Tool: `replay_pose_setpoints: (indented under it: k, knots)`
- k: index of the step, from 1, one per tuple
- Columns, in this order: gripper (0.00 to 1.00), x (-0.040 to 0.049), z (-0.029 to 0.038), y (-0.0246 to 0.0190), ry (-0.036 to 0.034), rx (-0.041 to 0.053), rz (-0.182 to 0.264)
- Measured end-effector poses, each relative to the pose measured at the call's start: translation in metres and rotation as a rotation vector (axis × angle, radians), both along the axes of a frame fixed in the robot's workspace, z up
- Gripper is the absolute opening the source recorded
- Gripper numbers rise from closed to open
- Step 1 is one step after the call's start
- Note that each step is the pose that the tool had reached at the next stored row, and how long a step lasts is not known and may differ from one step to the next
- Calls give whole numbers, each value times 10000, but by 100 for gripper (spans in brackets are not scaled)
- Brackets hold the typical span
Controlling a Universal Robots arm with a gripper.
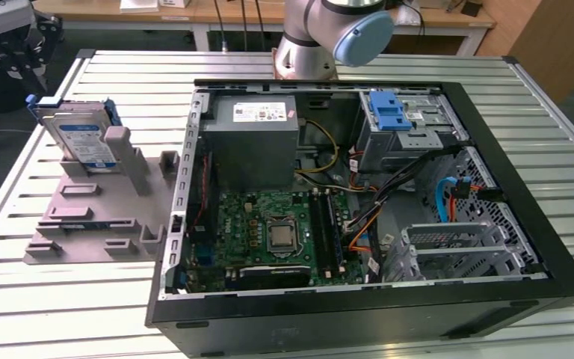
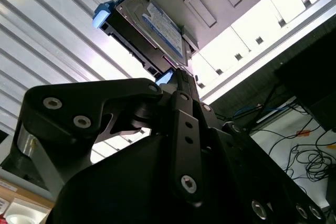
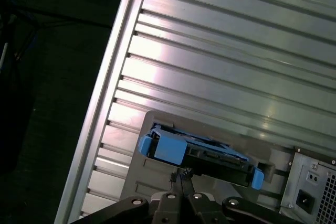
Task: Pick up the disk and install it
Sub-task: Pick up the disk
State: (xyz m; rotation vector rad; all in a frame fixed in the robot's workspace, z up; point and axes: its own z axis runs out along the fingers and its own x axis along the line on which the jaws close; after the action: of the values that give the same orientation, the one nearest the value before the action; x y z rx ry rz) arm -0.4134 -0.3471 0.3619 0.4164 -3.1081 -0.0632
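Gripper (image 3: 181, 173) was closed on nothing, aimed at the disk (image 3: 198, 153), not touching. Disk stood on edge in the grey slotted stand (image 1: 83, 217), upper left of the exterior view. Risk: descending closed would likely ram its top edge, tipping it.

A grey robot arm (image 1: 309, 45) with a pale blue joint cap rose at the top of the exterior view. In both wrist views, the black gripper (image 2: 179, 77) (image 3: 180, 173) had its slim fingers pressed together, tips meeting, with nothing between them.
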Motion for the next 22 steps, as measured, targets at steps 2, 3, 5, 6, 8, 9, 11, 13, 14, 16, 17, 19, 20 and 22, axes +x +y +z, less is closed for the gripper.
replay_pose_setpoints:
  k: [2, 3, 5, 6, 8, 9, 11, 13, 14, 16, 17, 19, 20, 22]
  knots:
    - [11, 0, 0, 0, 0, 0, 1]
    - [11, 0, 0, 0, 0, 0, 7]
    - [11, 0, 0, 0, -2, 0, 55]
    - [11, 0, -1, 0, -3, 0, 104]
    - [11, 0, -1, 0, -6, 0, 306]
    - [11, 0, -1, 0, -10, 1, 454]
    - [11, 0, -2, 0, -22, 0, 777]
    - [11, 0, -3, 0, -32, 0, 1111]
    - [11, 0, -4, 0, -37, 0, 1289]
    - [11, 0, -5, 0, -43, 0, 1647]
    - [11, 0, -6, 0, -45, 1, 1833]
    - [11, 0, -8, 0, -46, 1, 2203]
    - [11, 0, -9, 0, -45, 2, 2382]
    - [11, 0, -11, 0, -45, 2, 2742]
